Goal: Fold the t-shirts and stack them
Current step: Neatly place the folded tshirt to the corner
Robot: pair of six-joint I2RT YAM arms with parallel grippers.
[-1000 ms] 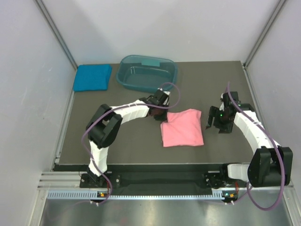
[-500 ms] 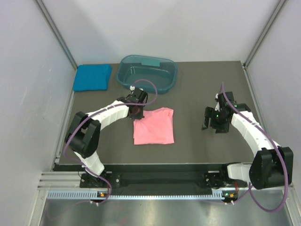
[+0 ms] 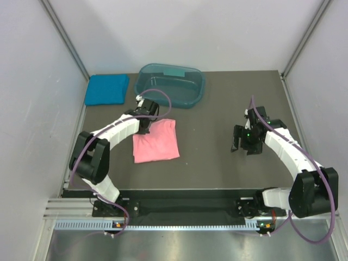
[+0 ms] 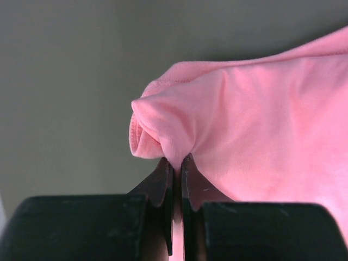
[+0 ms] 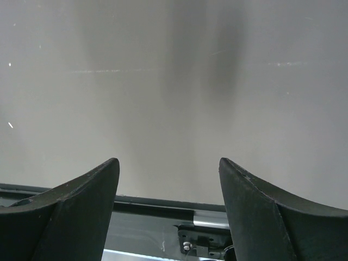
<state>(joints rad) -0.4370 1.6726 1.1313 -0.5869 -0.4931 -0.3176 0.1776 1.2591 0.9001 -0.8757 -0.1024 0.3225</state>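
Pinching the pink t-shirt (image 3: 156, 142) by its far corner with my left claw (image 4: 175, 163).

My left claw's two fingers are pressed together on a bunched fold of pink cloth at the shirt's far left corner. The rest of the shirt lies folded on the dark table (image 3: 217, 163), in the left half and nearer to me than the tub. My right claw (image 5: 168, 161) hangs over bare table on the right side, well apart from the shirt, its fingers spread wide with nothing between them. Farther back, the see-through teal tub (image 3: 163, 98) sits at the table's far edge. Just left of it, the blue t-shirt (image 3: 107, 88) lies folded flat in the far left corner.
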